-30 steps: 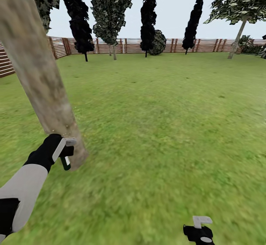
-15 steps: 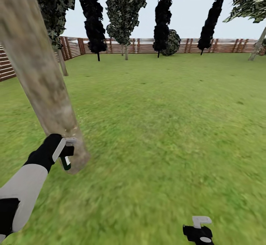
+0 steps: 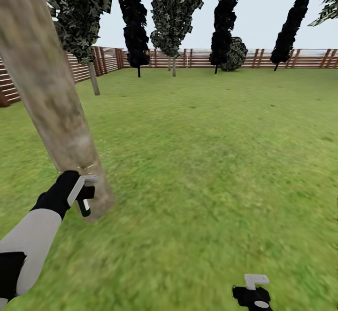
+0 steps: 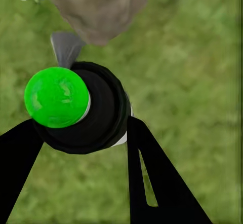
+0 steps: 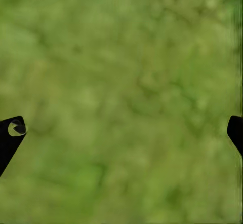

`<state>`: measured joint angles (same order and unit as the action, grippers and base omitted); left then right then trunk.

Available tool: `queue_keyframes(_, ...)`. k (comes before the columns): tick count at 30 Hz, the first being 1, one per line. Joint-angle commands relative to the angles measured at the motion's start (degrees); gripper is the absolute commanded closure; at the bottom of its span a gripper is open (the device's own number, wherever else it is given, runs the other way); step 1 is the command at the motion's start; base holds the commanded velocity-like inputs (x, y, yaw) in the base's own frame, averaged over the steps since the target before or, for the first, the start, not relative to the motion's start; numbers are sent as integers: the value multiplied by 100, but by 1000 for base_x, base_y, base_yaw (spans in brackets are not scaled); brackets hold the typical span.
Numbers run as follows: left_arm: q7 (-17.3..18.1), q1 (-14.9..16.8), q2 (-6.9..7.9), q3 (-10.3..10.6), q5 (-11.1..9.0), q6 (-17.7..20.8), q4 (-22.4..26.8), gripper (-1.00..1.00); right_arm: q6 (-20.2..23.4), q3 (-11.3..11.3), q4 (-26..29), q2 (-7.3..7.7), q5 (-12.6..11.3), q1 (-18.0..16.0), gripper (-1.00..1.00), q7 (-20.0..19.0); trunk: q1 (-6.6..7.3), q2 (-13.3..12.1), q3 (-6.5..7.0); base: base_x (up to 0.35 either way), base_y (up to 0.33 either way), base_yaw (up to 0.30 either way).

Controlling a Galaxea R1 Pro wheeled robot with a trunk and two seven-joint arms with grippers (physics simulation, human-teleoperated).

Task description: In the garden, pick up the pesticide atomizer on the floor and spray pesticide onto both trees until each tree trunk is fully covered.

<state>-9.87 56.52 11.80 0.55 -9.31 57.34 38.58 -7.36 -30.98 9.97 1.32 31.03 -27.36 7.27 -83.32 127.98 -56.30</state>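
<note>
A thick grey-brown tree trunk (image 3: pixel 51 99) leans across the left of the head view and meets the lawn (image 3: pixel 211 160) at its base. My left gripper (image 3: pixel 84 198) is shut on the pesticide atomizer (image 3: pixel 84 207), a small dark bottle with a white label, held right beside the foot of the trunk. In the left wrist view the atomizer (image 4: pixel 86 107) shows a black body and a bright green top between the black fingers (image 4: pixel 144 158), with the trunk base (image 4: pixel 96 6) just beyond. My right gripper (image 3: pixel 253 285) hangs low over grass; its wrist view shows it open (image 5: pixel 124 127) and empty.
A brown slat fence (image 3: pixel 197 59) closes the lawn at the back and left. Dark tall trees (image 3: pixel 225 19), a round bush (image 3: pixel 237 55) and a thin-trunked tree (image 3: pixel 94 78) stand along it. Open grass stretches ahead and to the right.
The camera has moved: the far trees and fence slid to the right in the picture. The near trunk, my left gripper with the atomizer and my right gripper keep their places.
</note>
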Motion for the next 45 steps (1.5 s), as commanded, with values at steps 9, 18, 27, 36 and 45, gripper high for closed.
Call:
queue_keyframes(9,-190,-197,95,-32,-71,-56,-91,100,-27,-40,-12,-9,53,-6,-100,11,0,2,-5,123,-300,194)
queue_keyframes(18,-194,-484,40,-47,-91,-463,-97,100,-29,-43,-12,-9,53,-6,-100,11,0,2,-5,142,-292,275)
queue_keyframes(27,-200,-498,31,-54,-89,-469,-105,100,-26,-41,-12,-9,53,-6,-100,11,0,2,-5,246,-235,276)
queue_keyframes(36,-200,-598,4,-30,-90,-478,-101,100,-27,-46,-12,-3,53,-6,-100,11,0,2,-5,123,-257,230)
queue_keyframes(45,-200,-622,5,-43,-86,-478,-140,100,-29,-49,-4,17,50,-6,-100,20,0,2,-5,5,-279,5)
